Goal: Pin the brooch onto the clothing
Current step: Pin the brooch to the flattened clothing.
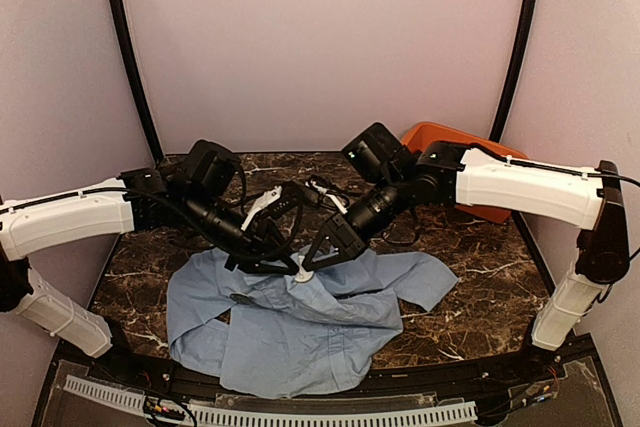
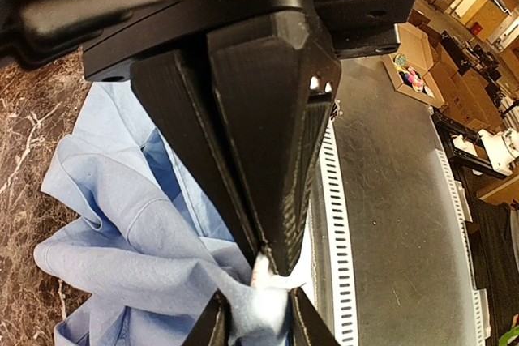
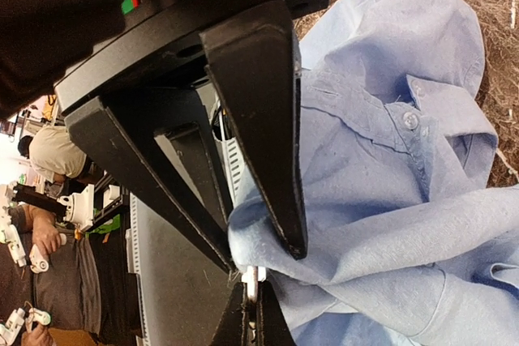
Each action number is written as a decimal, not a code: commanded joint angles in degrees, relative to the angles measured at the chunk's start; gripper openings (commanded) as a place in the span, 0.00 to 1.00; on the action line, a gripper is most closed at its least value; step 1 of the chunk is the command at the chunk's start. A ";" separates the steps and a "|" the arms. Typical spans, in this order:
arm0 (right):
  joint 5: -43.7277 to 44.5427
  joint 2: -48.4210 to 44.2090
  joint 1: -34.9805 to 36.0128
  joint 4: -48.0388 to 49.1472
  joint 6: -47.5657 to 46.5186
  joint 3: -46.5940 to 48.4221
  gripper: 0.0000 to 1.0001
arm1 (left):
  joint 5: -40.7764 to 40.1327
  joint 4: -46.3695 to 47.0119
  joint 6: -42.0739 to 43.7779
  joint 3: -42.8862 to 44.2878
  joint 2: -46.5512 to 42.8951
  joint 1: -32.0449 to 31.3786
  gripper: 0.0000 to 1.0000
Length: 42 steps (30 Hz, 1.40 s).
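Note:
The light blue shirt (image 1: 300,332) lies crumpled on the dark marble table, collar and a button (image 3: 410,121) facing up. My right gripper (image 1: 312,261) is shut on a small white piece at a raised fold of the shirt (image 3: 389,168). My left gripper (image 1: 290,265) meets it tip to tip. Its fingers (image 2: 268,269) are part open around the bunched cloth of that fold (image 2: 272,305). No dark brooch disc shows at the tips. A small dark mark (image 1: 243,298) sits on the shirt to the left; whether it is the brooch I cannot tell.
An orange-red item (image 1: 450,137) lies at the back right, behind the right arm. A white perforated strip (image 1: 300,413) runs along the near table edge, just beyond the shirt's hem. Bare marble (image 1: 480,277) shows on both sides of the shirt.

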 commanded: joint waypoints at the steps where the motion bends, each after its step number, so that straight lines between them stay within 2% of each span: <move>1: -1.47 0.14 0.24 2.45 -0.21 2.96 0.00 | -2.20 -1.45 -0.10 1.34 0.68 -0.25 0.25; 23: 1.02 1.90 0.61 0.45 3.80 6.34 0.00 | -13.07 -4.88 1.89 2.76 1.76 -3.37 0.24; 42: 5.10 2.18 1.71 -3.77 1.40 8.86 0.00 | -20.09 -9.15 3.32 5.47 4.00 -4.27 0.22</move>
